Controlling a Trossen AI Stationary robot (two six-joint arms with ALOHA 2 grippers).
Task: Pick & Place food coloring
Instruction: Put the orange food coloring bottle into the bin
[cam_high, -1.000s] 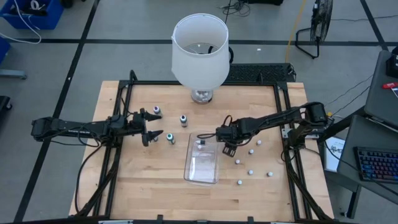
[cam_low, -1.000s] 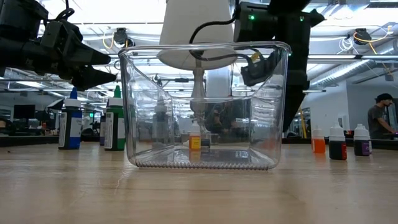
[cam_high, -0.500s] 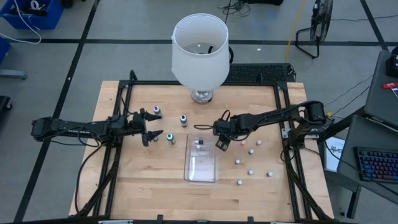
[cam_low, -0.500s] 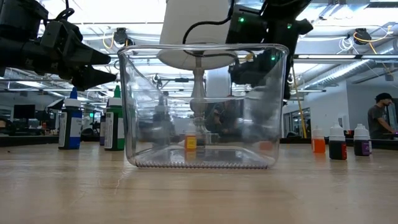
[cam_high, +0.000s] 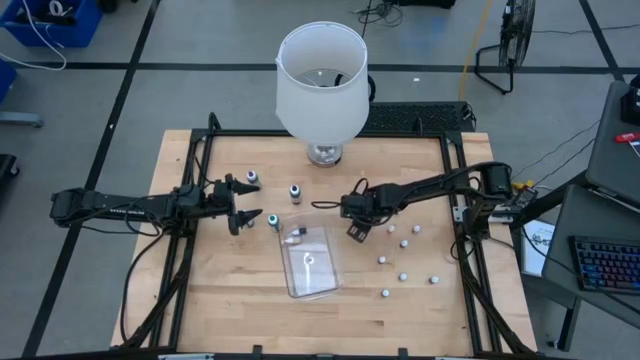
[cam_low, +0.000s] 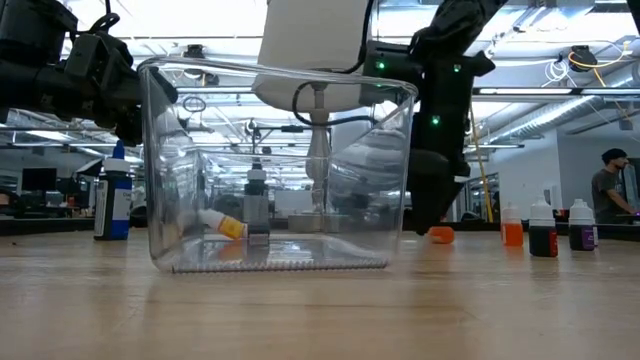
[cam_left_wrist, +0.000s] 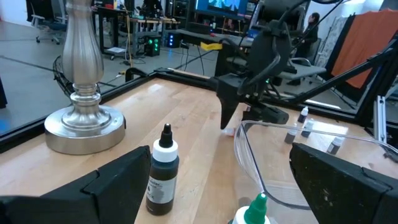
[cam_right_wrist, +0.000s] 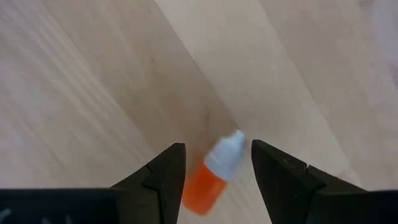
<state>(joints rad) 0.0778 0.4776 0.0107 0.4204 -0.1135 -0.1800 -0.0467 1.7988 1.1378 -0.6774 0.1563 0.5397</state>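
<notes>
My right gripper (cam_high: 357, 226) (cam_right_wrist: 217, 148) is open and points down over a small orange bottle with a white cap (cam_right_wrist: 216, 173) that lies on its side on the table, also seen as the orange bottle (cam_low: 441, 235). One finger stands on each side of it without touching. The gripper is close to the far right corner of the clear tray (cam_high: 308, 262). In the tray a yellow-orange bottle (cam_low: 222, 224) (cam_high: 293, 238) lies on its side. My left gripper (cam_high: 246, 215) (cam_left_wrist: 224, 183) waits open by a green-capped bottle (cam_left_wrist: 254, 211) and a dark bottle (cam_left_wrist: 163, 175), both standing upright.
The lamp with its white shade (cam_high: 321, 82) and metal base (cam_left_wrist: 84, 121) stands at the far edge. Several small bottles stand right of the tray, such as this white-capped bottle (cam_high: 404, 243), and others at left (cam_high: 250, 178). Bare wood lies near the tray's near end.
My right gripper moved toward the table's left and far edges. The tray's far end swung toward the left edge while its near end moved less far the same way. The bottle inside it tipped from upright onto its side.
</notes>
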